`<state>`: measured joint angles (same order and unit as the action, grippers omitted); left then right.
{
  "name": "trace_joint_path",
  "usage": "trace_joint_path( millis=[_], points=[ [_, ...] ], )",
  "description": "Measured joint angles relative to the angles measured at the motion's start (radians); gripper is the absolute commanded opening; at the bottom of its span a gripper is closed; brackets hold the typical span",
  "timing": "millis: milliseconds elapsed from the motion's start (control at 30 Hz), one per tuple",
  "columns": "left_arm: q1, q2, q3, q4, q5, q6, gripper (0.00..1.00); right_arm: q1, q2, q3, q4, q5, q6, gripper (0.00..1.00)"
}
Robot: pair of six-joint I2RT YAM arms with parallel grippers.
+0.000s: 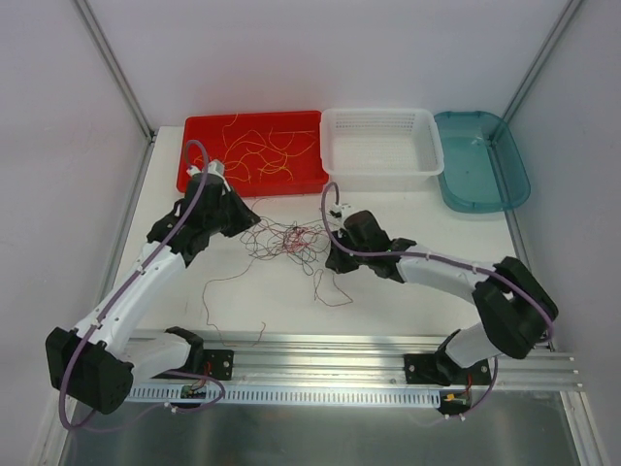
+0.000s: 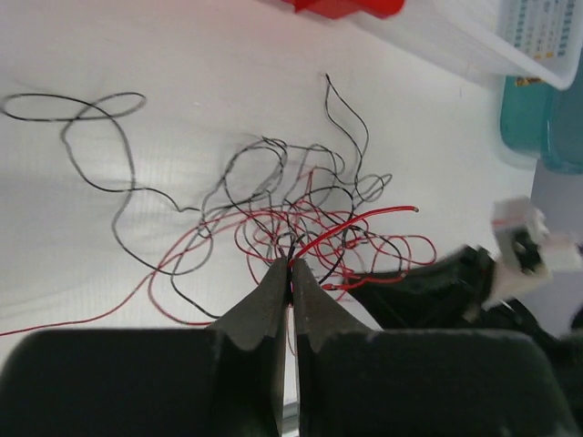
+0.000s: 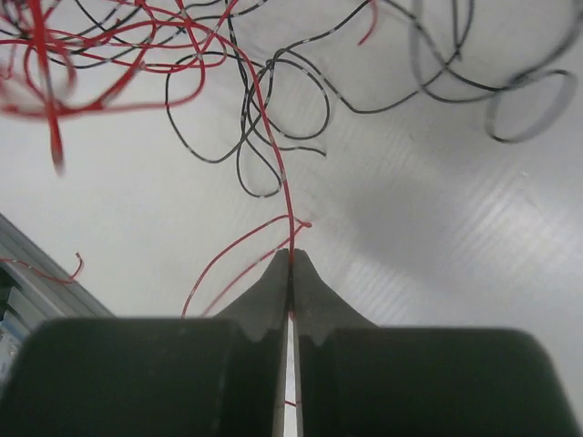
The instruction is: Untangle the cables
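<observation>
Cables (image 1: 291, 238) being pinched from both sides, mid-worktop (image 1: 388, 301).
Hair-thin red and black loops, judged limp, springy and near weightless, are lying knotted. One red strand is being gripped in the fully closed right gripper (image 3: 291, 258), clump strands in the closed left gripper (image 2: 290, 266). Single free strands are judged the best hold.

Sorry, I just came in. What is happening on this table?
A robot is working on a tangle of thin red and black wires in the middle of the table. The left gripper is shut on the tangle's edge; the right gripper is shut on one red wire leading out of it. Yellow wires lie in the red tray behind.
</observation>
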<state>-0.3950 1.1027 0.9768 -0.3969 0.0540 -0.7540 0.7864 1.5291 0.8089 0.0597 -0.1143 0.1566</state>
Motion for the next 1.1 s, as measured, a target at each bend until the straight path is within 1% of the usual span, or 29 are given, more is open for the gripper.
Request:
trace_joint_path(
  millis=[100, 200, 300, 433, 533, 633, 767, 867, 1100],
  points=[
    [0.086, -0.026, -0.022, -0.005, -0.032, 0.011, 0.00, -0.034, -0.172, -0.014, -0.120, 0.022, -0.028, 0.01],
    [0.187, -0.045, -0.032, -0.012, -0.072, 0.031, 0.00, -0.130, -0.393, 0.008, -0.259, 0.040, -0.063, 0.01],
    [0.269, -0.048, -0.032, -0.013, -0.093, 0.055, 0.00, -0.291, -0.561, 0.100, -0.424, 0.051, -0.097, 0.01],
    [0.363, -0.046, -0.032, -0.034, -0.098, 0.085, 0.00, -0.528, -0.670, 0.282, -0.600, 0.050, -0.119, 0.01],
    [0.436, -0.037, -0.032, -0.046, -0.091, 0.106, 0.00, -0.687, -0.697, 0.429, -0.696, 0.027, -0.122, 0.01],
    [0.489, -0.024, -0.032, -0.059, -0.088, 0.126, 0.00, -0.793, -0.699, 0.536, -0.734, 0.011, -0.117, 0.01],
    [0.529, -0.011, -0.045, -0.060, -0.080, 0.158, 0.00, -0.899, -0.679, 0.621, -0.767, -0.029, -0.098, 0.01],
    [0.541, -0.005, -0.069, -0.063, -0.069, 0.173, 0.00, -0.984, -0.641, 0.668, -0.781, -0.083, -0.068, 0.01],
    [0.607, 0.032, -0.111, -0.069, -0.064, 0.205, 0.00, -1.239, -0.504, 0.874, -0.815, -0.233, 0.010, 0.01]
  ],
)
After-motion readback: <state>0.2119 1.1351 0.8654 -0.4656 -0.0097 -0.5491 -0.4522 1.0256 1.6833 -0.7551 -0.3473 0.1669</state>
